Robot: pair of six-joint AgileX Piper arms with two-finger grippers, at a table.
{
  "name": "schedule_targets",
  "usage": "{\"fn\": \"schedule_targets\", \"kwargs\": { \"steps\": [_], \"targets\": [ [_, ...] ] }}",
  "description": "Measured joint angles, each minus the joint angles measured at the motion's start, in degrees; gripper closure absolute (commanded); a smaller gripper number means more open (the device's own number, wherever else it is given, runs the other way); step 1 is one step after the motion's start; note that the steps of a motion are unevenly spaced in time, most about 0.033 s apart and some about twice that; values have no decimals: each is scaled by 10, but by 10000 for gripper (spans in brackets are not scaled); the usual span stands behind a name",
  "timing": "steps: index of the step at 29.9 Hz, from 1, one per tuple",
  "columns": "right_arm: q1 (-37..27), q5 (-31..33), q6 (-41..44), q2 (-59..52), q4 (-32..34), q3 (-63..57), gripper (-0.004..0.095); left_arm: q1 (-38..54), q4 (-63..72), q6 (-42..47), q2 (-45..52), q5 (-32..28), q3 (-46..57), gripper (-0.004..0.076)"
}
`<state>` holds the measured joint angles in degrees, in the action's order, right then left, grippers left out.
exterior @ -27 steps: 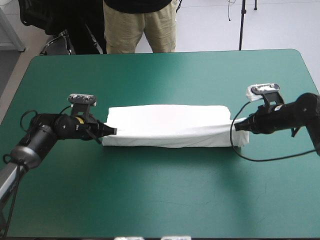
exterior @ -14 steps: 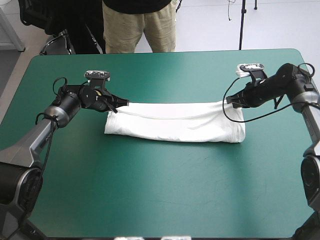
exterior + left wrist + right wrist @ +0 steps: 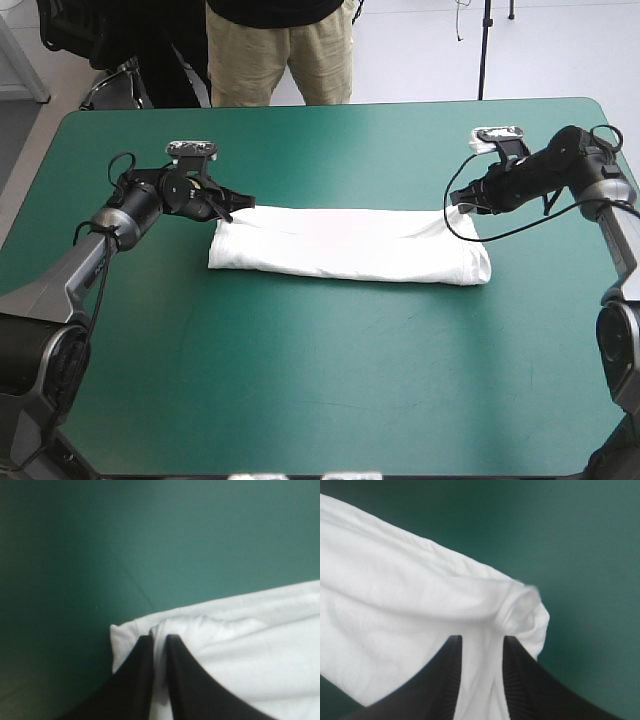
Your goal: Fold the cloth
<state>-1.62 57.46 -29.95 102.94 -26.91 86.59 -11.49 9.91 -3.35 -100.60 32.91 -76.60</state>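
Two hands [image 3: 240,203] [image 3: 455,205] pinch the folded T-shirt's [image 3: 350,245] far corners.

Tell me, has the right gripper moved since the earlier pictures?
Yes. The right gripper has gone toward the far edge of the table, carrying the end of the T-shirt with it.

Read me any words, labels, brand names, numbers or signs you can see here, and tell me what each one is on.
No text can be read in any view.
The folded white T-shirt shows no print or tag.
The teal-green table cover is plain.
The black left gripper and black right gripper show no legible marking.
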Motion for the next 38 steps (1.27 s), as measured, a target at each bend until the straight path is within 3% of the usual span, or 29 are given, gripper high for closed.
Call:
{"fn": "schedule_targets", "kwargs": {
  "steps": [2, 4, 5, 7, 13, 16, 19, 20, 30, 38],
  "targets": [
    [0, 0, -2, 0, 0, 7, 441, 7, -1, -1, 0, 6, -9, 274],
    [0, 0, -3, -4, 1, 13, 452, 16, 0, -1, 0, 19, -22, 141],
    [0, 0, -3, -10, 1, 15, 461, 19, 2, -1, 0, 26, -29, 104],
    [-1, 0, -3, -27, 1, 17, 472, 22, 10, -3, 0, 42, -45, 104],
    [-30, 18, 11, -101, 13, 19, 486, 11, 177, -157, 6, 106, -72, 253],
    [-57, 25, 13, -131, 15, 2, 487, -14, 260, -234, 9, 144, -73, 441],
    [-93, 19, 15, -151, 14, -37, 486, -49, 297, -269, 5, 172, -73, 713],
    [-104, 16, 14, -155, 10, -52, 486, -58, 301, -275, 3, 174, -73, 736],
    [-124, 1, -20, -151, -57, -108, 472, -112, 349, -303, -88, 141, -73, 741],
    [-92, 0, -44, -111, -62, -113, 294, -111, 387, -315, -163, 144, -76, 741]
  ]
}}
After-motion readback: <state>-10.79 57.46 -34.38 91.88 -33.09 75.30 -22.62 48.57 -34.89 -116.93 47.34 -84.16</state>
